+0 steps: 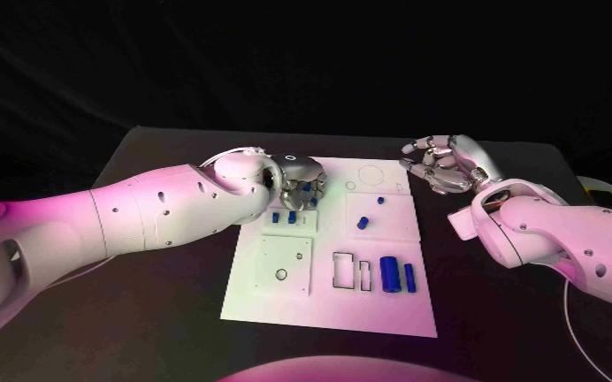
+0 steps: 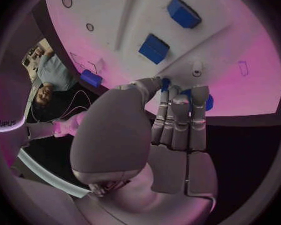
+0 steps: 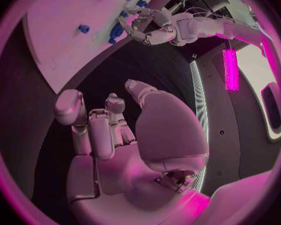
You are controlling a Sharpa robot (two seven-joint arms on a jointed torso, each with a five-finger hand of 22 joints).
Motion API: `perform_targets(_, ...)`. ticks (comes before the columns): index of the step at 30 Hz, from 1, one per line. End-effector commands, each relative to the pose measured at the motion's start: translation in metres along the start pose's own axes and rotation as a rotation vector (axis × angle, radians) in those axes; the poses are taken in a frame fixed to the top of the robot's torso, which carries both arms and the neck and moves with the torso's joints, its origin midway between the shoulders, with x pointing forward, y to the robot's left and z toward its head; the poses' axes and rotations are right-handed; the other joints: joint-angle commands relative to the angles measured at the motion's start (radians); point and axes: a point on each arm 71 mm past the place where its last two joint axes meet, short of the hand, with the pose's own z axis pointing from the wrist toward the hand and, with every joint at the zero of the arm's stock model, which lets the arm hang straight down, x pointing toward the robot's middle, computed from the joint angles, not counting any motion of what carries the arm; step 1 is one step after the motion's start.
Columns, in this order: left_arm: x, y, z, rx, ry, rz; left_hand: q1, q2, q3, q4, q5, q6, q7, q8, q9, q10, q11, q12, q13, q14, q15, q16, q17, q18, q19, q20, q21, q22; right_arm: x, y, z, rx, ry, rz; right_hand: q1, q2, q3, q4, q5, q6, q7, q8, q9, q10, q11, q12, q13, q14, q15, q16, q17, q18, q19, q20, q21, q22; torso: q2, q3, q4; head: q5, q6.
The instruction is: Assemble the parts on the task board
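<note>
Reaching over the task board, left hand sits low on its upper-left part, fingers curled over small blue parts; whether it grips one, cannot tell. Right hand hovers off the board's upper-right corner, fingers curled in, holding nothing. Two blue cylinders lie near the board's lower right.

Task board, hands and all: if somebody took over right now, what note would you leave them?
Left hand: down on the board's upper left, fingers at blue parts; whether it grips one is unclear.
Right hand: off the board's right edge, fingers curled, holding nothing.
Small part lies mid-board; two long parts lie lower right.
Done: two small blue parts seated at upper left. Left: assembly.
</note>
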Motion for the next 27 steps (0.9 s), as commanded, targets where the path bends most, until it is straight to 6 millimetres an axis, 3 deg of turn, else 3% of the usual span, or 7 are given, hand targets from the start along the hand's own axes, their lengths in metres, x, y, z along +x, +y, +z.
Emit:
perform_targets(1, 0.0021, 0.0, 0.0009, -0.015, 0.028, -0.001, 0.007, -0.001, 0.009, -0.001, -0.004, 0.01, -0.001, -0.006, -0.002, 0.008, -0.001, 0.004, -0.001, 0.009, 0.0, 0.01, 0.006, -0.021, 0.013, 0.0, 0.01, 0.008, 0.0015, 0.0015, -0.0001, -0.014, 0.009, -0.003, -0.005, 0.002, 0.001, 0.007, 0.003, -0.007, 0.003, 0.004, -0.001, -0.006, -0.002, -0.002, 0.0, 0.017, -0.003, -0.005, 0.001, 0.007, -0.008, -0.001, -0.004, -0.001, 0.0, 0.0, -0.001, 0.001, -0.001)
perform_targets(14, 0.0045, -0.0023, 0.0038, -0.006, 0.032, -0.008, 0.013, 0.011, 0.029, -0.012, -0.005, 0.035, -0.007, -0.007, -0.008, 0.037, -0.011, 0.008, -0.008, 0.033, -0.008, 0.047, 0.029, -0.029, 0.041, -0.006, 0.049, 0.053, 0.0022, 0.0019, 0.0002, -0.016, 0.011, -0.003, -0.005, 0.002, 0.001, 0.007, 0.003, -0.007, 0.003, 0.004, -0.001, -0.006, -0.002, -0.002, 0.0, 0.017, -0.003, -0.005, 0.001, 0.007, -0.008, -0.001, -0.004, -0.001, 0.0, 0.0005, -0.0007, 0.0, -0.003)
perform_targets(27, 0.0055, -0.0007, 0.0041, -0.004, 0.029, -0.021, 0.044, 0.04, 0.058, -0.062, -0.009, 0.089, -0.005, -0.013, -0.018, 0.1, -0.018, 0.007, -0.014, 0.089, -0.017, 0.107, 0.087, -0.044, 0.097, -0.014, 0.122, 0.138, 0.0024, 0.0018, 0.0005, -0.016, 0.012, -0.003, -0.005, 0.002, 0.001, 0.007, 0.003, -0.007, 0.003, 0.004, -0.001, -0.006, -0.002, -0.002, 0.0, 0.017, -0.003, -0.005, 0.001, 0.007, -0.008, -0.001, -0.004, -0.001, -0.001, 0.0006, -0.0004, 0.0, -0.005)
